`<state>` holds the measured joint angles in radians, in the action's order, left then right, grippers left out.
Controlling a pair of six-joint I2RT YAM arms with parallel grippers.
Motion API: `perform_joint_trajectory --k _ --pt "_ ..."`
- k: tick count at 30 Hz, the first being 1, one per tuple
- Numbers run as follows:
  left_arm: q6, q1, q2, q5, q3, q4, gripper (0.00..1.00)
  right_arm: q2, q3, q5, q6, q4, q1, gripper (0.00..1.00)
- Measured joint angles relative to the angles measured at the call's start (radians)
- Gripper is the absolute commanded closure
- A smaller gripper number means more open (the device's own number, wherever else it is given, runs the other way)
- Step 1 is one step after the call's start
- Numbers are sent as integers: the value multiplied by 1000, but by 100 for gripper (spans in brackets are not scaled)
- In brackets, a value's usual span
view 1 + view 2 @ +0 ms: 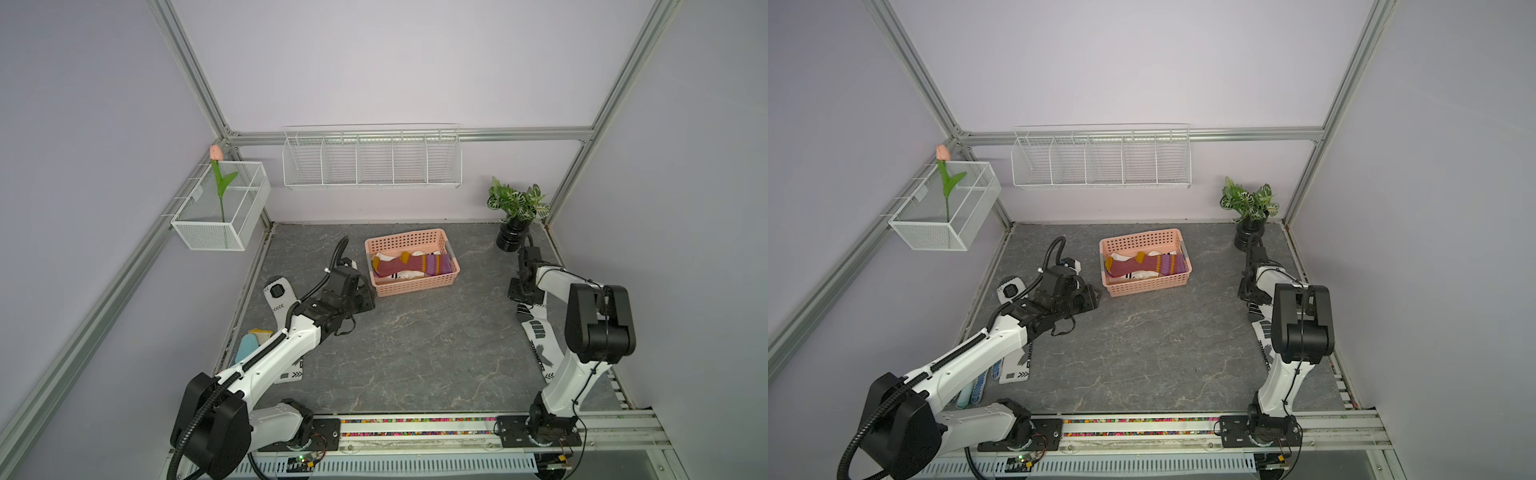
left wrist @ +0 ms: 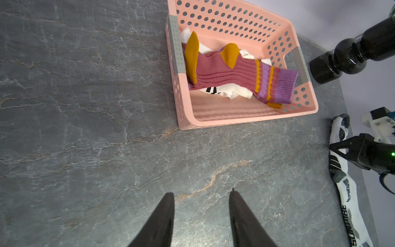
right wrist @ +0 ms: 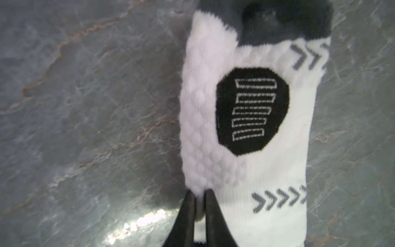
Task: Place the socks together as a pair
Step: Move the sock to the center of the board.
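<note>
Right wrist: right pincer (image 3: pixel 199 191) nips white sock (image 3: pixel 245 175) w/ black oval patch; left wrist: left pincer (image 2: pixel 202 191) gapes

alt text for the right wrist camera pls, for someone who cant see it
The right gripper pinches the edge of a white sports sock between its black fingertips, seen close up from the wrist. The sock lies on the grey marbled table and bears a black oval patch with five outlined bars, grey chevrons and a dark end.

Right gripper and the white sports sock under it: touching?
Touching. The right wrist view shows the right gripper pinching the white sports sock at its edge.
</note>
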<state>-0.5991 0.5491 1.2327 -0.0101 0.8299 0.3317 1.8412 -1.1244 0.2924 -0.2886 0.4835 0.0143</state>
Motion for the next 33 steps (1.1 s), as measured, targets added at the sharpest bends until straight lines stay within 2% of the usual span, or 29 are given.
perform_joint_trajectory --k 7,11,15,19,23,28,29,30,31,33 --pt "-11 0 -13 0 -32 -6 55 -166 118 -14 2 37 -93 93" --pt "-21 0 -31 0 -45 -14 55 -290 165 -35 0 50 -203 93" --pt "-34 0 -56 -2 -60 -18 55 -401 202 -80 -10 51 -380 93" --pt "-48 0 -66 -22 -64 -15 55 -443 217 -133 -36 50 -576 93" --pt "-60 0 -81 -66 -63 6 53 -429 213 -175 -63 42 -782 93" --pt "-82 -1 -116 -155 -63 61 50 -335 174 -225 -97 -18 -962 91" --pt "-86 -3 -124 -171 -63 68 50 -304 154 -232 -101 -31 -992 87" --pt "-90 -6 -130 -180 -63 72 49 -283 139 -236 -103 -43 -1012 73" --pt "-94 -12 -137 -192 -63 78 49 -263 127 -241 -108 -63 -1034 65" --pt "-101 -24 -146 -208 -63 90 47 -257 127 -254 -119 -95 -1057 52"
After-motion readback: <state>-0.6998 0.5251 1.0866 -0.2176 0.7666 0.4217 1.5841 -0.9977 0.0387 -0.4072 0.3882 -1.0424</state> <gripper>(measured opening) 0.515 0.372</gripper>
